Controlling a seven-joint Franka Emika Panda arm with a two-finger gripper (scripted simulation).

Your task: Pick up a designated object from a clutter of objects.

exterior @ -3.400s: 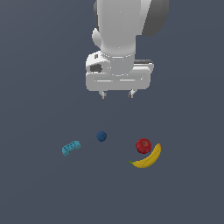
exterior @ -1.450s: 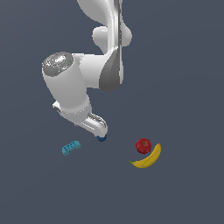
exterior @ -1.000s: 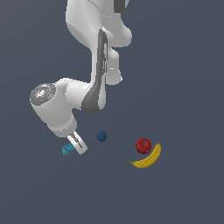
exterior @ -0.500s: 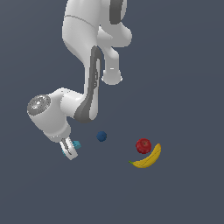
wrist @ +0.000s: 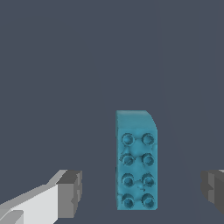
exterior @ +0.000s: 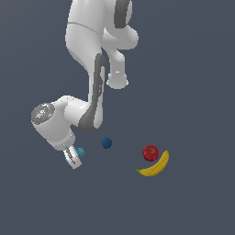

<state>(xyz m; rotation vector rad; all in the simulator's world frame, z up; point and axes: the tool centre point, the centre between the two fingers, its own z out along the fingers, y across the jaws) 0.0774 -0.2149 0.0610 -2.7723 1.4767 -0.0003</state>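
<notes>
My tool (wrist: 140, 188) hangs released, straddling the teal block (wrist: 136, 160) off-centre; closing now, one finger (wrist: 70, 192) may nudge it askew across the bench (wrist: 87, 65).

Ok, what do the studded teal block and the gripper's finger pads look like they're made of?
Teal block: looks like rigid moulded plastic, going by its toy-brick studs and flat matte colour, slightly mottled. Gripper finger pads: dark grey, matte, possibly rubber on white, smooth fingers. Being a render, neither is certain.
</notes>
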